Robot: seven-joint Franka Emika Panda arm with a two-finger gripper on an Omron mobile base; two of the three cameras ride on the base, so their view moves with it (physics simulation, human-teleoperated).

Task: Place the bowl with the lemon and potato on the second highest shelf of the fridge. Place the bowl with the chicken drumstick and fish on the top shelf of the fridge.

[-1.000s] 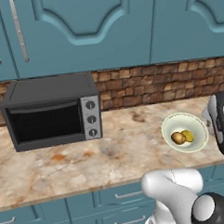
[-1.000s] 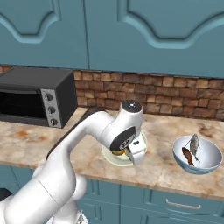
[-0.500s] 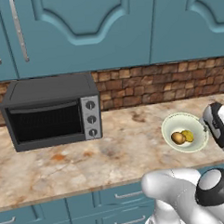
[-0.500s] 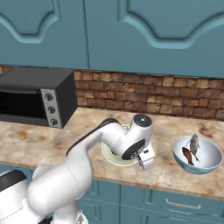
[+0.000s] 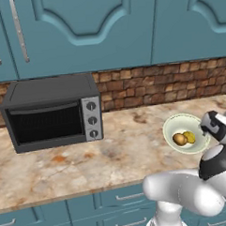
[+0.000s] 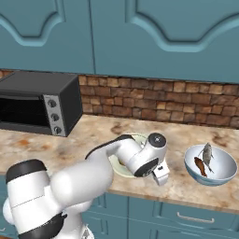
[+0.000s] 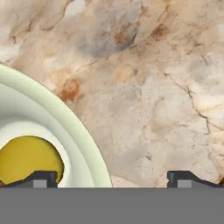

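Gripper (image 7: pixel 112 178) spread wide astride the cream bowl's (image 7: pixel 83 140) rim; one finger risks nudging the lemon (image 7: pixel 27 159) beneath it.

"How many bowls sit there?"
"Two: a cream bowl (image 5: pixel 185 132) and a blue-grey bowl (image 6: pixel 210 165)."
"And food?"
"One lemon (image 5: pixel 189 137), one potato (image 5: pixel 179 139), one fish (image 6: pixel 207 152), one drumstick (image 6: pixel 199 166) (plus one oven (image 5: pixel 53 111))."
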